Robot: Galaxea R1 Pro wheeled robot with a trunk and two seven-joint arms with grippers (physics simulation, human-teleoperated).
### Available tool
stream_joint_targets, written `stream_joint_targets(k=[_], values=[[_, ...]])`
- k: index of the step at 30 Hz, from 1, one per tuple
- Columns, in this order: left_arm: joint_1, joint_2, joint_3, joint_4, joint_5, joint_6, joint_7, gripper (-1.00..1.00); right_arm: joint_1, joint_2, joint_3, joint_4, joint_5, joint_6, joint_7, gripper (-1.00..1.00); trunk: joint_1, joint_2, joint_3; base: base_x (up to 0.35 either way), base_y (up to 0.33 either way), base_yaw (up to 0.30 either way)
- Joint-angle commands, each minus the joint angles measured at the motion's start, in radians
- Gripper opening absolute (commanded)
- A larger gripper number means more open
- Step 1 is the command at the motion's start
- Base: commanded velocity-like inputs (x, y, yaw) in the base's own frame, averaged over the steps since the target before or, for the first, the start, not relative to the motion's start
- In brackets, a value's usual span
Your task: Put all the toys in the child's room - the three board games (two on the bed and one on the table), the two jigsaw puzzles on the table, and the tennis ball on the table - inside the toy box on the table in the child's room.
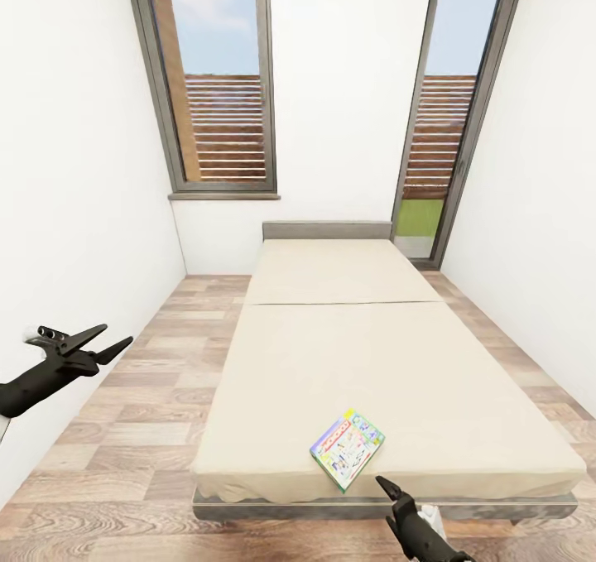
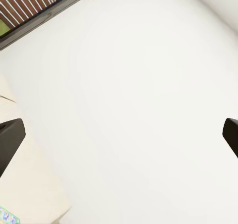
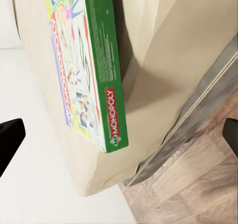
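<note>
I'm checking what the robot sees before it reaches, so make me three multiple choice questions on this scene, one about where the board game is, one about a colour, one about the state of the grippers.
1. Where does the board game lie?
A. On the bed, near its foot edge
B. On the wood floor
C. Against the headboard

2. What colour is the box's side with the Monopoly name, as the right wrist view shows it?
A. Blue
B. Green
C. Black

3. How does the right gripper stand?
A. Shut on the box
B. Pressed flat on the box lid
C. Free of the box, close to its near corner

Answers:
1 A, the box rests on the cream cover by the near edge.
2 B, the side panel is green with a red label.
3 C, its fingertips show apart at the wrist view's edges, with the box between and beyond them.
</note>
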Motion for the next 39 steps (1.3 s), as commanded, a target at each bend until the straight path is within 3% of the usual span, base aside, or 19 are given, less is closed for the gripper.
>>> stream_joint_targets(k=[1, 11, 39], values=[[0.000, 0.000, 0.001, 0.000, -0.001, 0.011, -0.004, 1.00, -0.004, 0.000, 0.005, 0.000, -0.006, 0.009, -0.001, 1.00, 0.000, 0.000, -0.001, 0.033, 0.000, 0.000], [0.000, 0.000, 0.002, 0.000, 0.000, 0.010, -0.004, 1.00, -0.027, 0.001, 0.071, 0.000, -0.006, 0.037, -0.009, 1.00, 0.000, 0.000, -0.001, 0.030, 0.000, 0.000], [0.000, 0.000, 0.008, 0.000, 0.000, 0.009, -0.004, 1.00, -0.029, 0.004, 0.079, 0.000, -0.006, 0.039, -0.009, 1.00, 0.000, 0.000, -0.001, 0.000, 0.037, 0.000]])
